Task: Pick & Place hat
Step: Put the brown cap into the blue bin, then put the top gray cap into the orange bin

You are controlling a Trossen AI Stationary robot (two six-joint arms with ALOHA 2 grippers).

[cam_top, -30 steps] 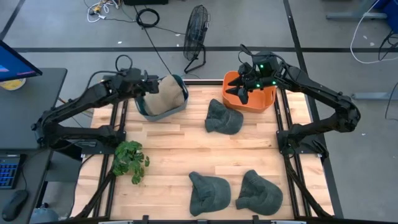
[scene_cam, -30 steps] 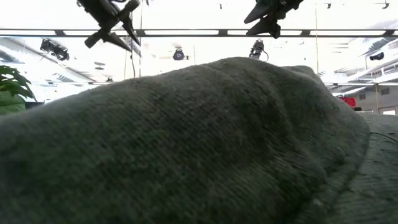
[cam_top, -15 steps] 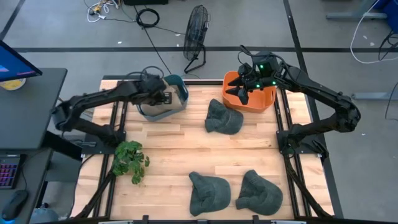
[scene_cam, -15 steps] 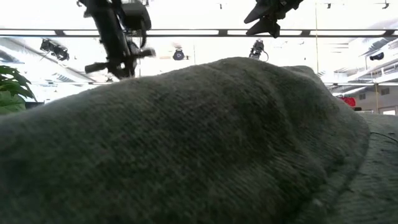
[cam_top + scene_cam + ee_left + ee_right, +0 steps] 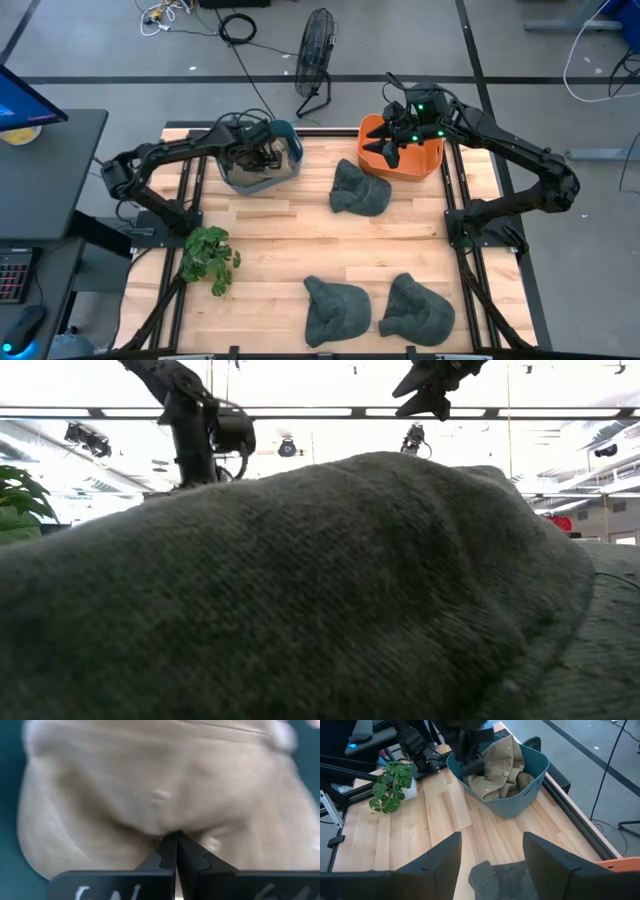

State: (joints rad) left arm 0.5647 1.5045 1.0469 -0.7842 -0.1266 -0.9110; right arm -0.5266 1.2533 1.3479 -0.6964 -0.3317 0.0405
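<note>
Left wrist view: the left gripper [image 5: 176, 836] is seen with jaws shut and pressing down on the tan hat [image 5: 160, 785], directly ahead inside the teal bin [image 5: 262, 172]; the right gripper [image 5: 393, 143], jaws released, is held over the orange bin [image 5: 402, 165].

— What surrounds the wooden desk [image 5: 300, 255]?
— Grey floor [image 5: 100, 40] crossed by dark lines, a black fan [image 5: 317, 45] standing behind it, and loose cables [image 5: 238, 28] nearby
— And to the side?
— A dark side table [image 5: 45, 170] carrying a lit monitor [image 5: 25, 100]; long ceiling lights [image 5: 300, 411] glow overhead
</note>
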